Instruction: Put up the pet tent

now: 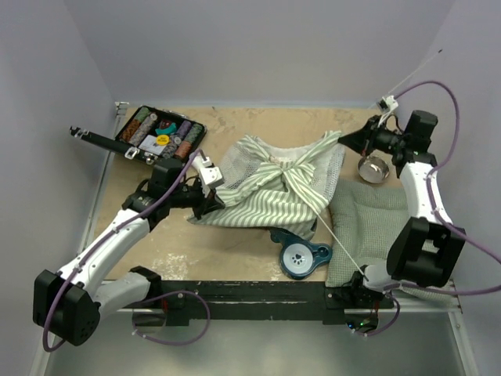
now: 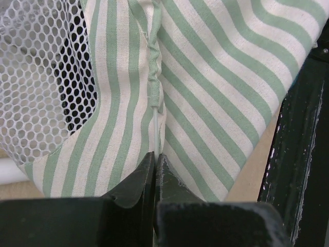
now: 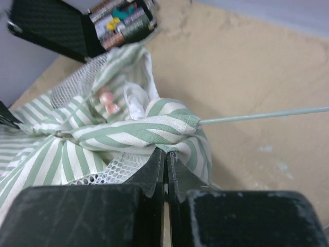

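Note:
The pet tent (image 1: pixel 282 184) lies collapsed in the middle of the table, green-and-white striped with white mesh panels. My left gripper (image 1: pixel 210 200) is at its left edge. In the left wrist view it (image 2: pixel 154 154) is shut on a thin white pole (image 2: pixel 154 128) that comes out of a striped fabric sleeve (image 2: pixel 153 77). My right gripper (image 1: pixel 350 141) is at the tent's far right corner. In the right wrist view it (image 3: pixel 165 152) is shut on a bunched fold of the striped fabric (image 3: pixel 149 128). A pole (image 3: pixel 267 115) sticks out of the sleeve there.
A teal bowl stand (image 1: pixel 301 255) lies just in front of the tent. A green checked cushion (image 1: pixel 364 227) lies to the right and a steel bowl (image 1: pixel 374 168) sits behind it. An open black case (image 1: pixel 160 133) stands at the back left. A white pole (image 1: pixel 340 247) sticking out of the tent crosses the cushion.

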Controlling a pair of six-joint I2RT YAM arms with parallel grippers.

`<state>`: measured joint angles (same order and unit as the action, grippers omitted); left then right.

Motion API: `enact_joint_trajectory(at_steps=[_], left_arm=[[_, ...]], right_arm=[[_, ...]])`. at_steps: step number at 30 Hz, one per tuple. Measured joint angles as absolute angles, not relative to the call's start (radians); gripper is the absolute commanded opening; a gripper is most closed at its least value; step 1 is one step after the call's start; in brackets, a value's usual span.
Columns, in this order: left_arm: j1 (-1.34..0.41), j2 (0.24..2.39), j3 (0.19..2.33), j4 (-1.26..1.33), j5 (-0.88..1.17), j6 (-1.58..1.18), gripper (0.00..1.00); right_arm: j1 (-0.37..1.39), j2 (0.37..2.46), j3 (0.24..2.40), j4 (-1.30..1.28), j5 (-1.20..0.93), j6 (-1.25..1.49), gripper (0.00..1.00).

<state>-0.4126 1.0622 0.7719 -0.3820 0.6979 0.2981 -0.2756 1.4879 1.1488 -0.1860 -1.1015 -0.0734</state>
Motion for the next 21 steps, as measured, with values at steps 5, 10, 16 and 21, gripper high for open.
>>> enact_joint_trajectory(at_steps=[5, 10, 16, 21], left_arm=[[-0.413, 1.044, 0.775, -0.338, 0.696, 0.297, 0.33], [-0.413, 1.101, 0.856, -0.279, 0.678, 0.263, 0.75], [-0.413, 1.134, 1.021, -0.222, 0.667, 0.234, 0.9], [-0.41, 1.134, 1.105, -0.214, 0.657, 0.232, 0.92]], right_arm=[[-0.276, 1.37, 1.199, -0.017, -1.144, 0.107, 0.0], [-0.276, 1.367, 1.3, 0.196, -1.149, 0.308, 0.0], [-0.276, 1.431, 1.554, 0.213, -1.143, 0.294, 0.0], [-0.255, 1.483, 1.745, 0.21, -1.125, 0.227, 0.0]])
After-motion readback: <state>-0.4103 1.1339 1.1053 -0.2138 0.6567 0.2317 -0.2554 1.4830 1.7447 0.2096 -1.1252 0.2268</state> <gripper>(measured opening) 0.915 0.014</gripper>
